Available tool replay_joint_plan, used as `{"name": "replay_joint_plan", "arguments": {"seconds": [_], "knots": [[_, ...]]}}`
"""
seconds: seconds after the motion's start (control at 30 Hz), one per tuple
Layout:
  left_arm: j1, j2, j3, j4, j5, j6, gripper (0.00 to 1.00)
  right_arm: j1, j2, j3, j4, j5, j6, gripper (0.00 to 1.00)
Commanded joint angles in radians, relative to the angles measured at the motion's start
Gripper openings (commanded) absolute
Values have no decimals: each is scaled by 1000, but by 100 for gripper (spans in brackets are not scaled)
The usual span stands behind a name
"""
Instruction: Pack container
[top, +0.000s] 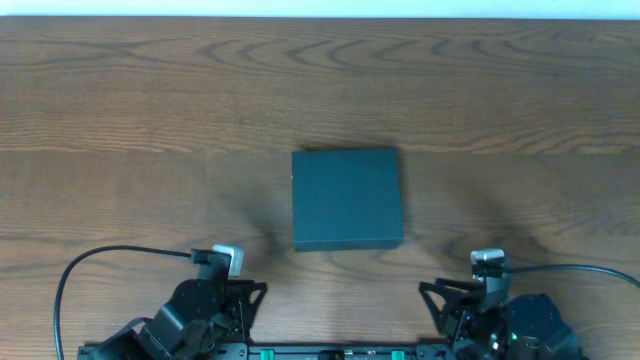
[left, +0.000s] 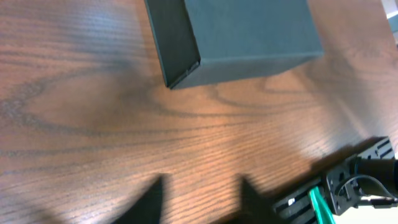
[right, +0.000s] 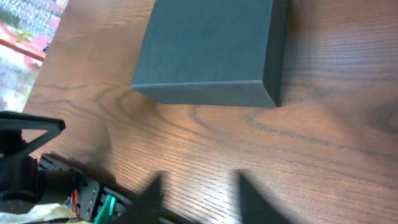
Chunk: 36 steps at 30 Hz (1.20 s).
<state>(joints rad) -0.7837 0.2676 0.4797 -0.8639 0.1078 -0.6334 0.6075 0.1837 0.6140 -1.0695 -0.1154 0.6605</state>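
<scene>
Below the container (top: 347, 200) in the overhead view, your left arm (top: 195, 312) and right arm (top: 510, 322) are matte black, angular and bracketed. Each carries a pale grey block (top: 228, 260) on top and trails a thin black cable (top: 130, 250) outward. The black rail (top: 320, 353) between them shows small green fittings (top: 270, 353).

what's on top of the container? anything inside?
Nothing rests on the container; its top is bare. It is closed, so the inside cannot be seen.
</scene>
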Motion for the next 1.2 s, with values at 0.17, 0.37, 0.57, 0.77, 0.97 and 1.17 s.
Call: {"name": "replay_joint_plan", "arguments": {"seconds": [0.17,0.37,0.57,0.77,0.97,1.17], "knots": [[-4,-10,5,4,8,-188,95,2,-9,-10,2,7,72,99],[-4,-10,5,3,9,-189,95,2,-9,-10,0,7,72,99],[-4,-10,5,-10,-40,-130,95,2,-9,-10,-9,7,72,99],[140,-39,-29,204,-298,209,95,2,-9,-10,-35,7,72,99],[526,-82,-176,388,-98,498,95,2,-9,-11,-35,7,72,99],[692,-247,-363,481,43,549,95,2,-9,-10,-35,7,72,99]]}}
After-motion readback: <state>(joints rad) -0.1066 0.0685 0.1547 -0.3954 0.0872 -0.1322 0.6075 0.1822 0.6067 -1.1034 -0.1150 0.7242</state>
